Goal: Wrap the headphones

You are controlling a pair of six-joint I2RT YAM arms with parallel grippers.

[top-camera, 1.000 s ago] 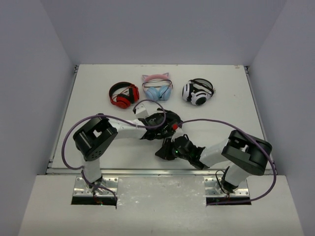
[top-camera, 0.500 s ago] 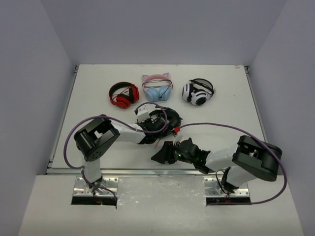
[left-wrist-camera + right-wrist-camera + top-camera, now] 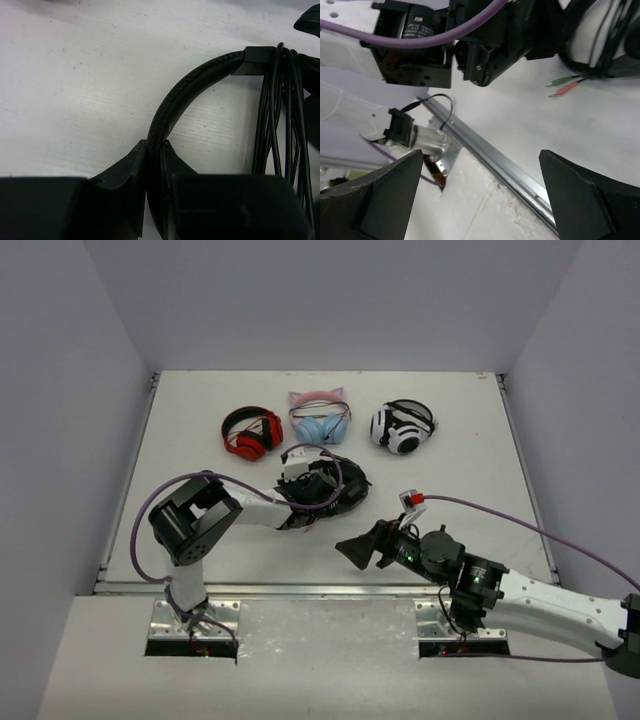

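1. Near the table's (image 3: 200, 420) middle, left gripper (image 3: 155, 147) is clenched on the headband (image 3: 190, 90) of the headphones (image 3: 335, 485).
2. Toward the table's near edge, right gripper (image 3: 352, 550) hangs wide, holding nothing.
3. Black cable (image 3: 280, 110) loops over the headband; loose plugs (image 3: 562, 85) probably want tucking gently, clamp held firm.

White links (image 3: 555, 602), black joint housings (image 3: 190, 525), purple cables (image 3: 470, 501).
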